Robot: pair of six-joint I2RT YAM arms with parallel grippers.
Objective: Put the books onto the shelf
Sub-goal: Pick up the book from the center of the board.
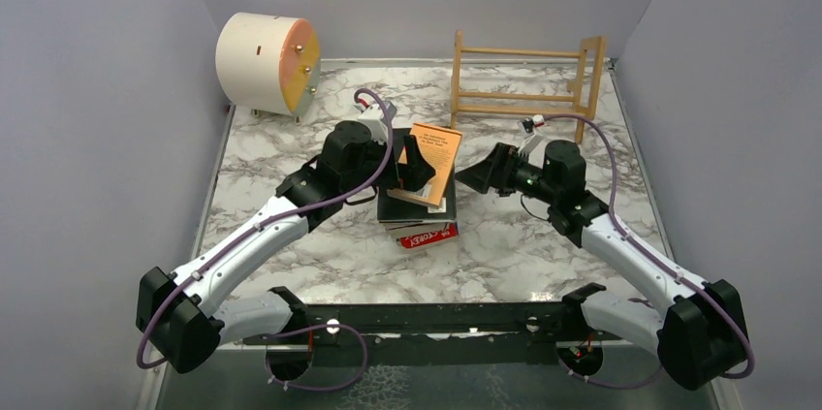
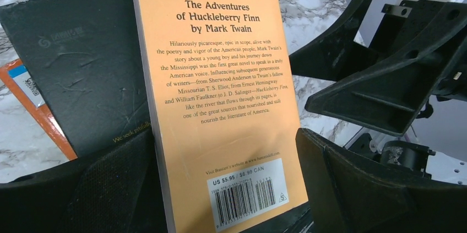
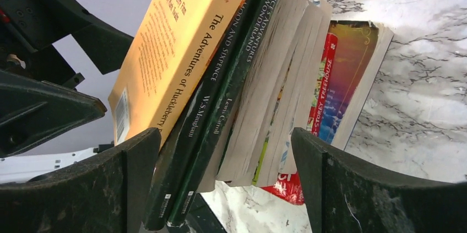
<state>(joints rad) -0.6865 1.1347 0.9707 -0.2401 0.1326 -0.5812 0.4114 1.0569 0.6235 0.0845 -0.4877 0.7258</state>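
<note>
Books [image 1: 423,199], a stack of paperbacks, lie flat at the centre of the marble table [image 1: 262,153] in the overhead view, close to the shelf. At the upper left a cream cylinder [image 1: 262,61] with an orange face lies on its side. Just left of the stack is the left gripper [image 1: 411,166], its fingers [image 2: 110,189] spread wide toward the top book; whether they touch it cannot be told. That top book is an orange paperback [image 1: 434,158], lying askew on the pile. In the left wrist view its back cover reads "Bantam Classic" along the top, then "The Adventures of Huckleberry Finn by Mark Twain", a blurb, and a barcode panel priced "US $5.95 / $6.99 CAN". Beneath it lies a black book [image 2: 82,79] with a faint pale logo. In the right wrist view the spines read, left to right: "The Adventures of Huckleberry", cut off; "W.S. Maugham" with "Moon and Sixpence"; "Lewis Carroll" with "Adventures in Wonderland"; pale page edges; then a rainbow-covered book [image 3: 347,79] marked "Storey Treehouse", nearest the table. Just right of the stack is the right gripper [image 1: 477,177], its fingers spread on either side of the pile's edge with gaps showing, pinching nothing. At the upper right the shelf [image 1: 585,85], a light-wood rack, stands by the back wall.
</note>
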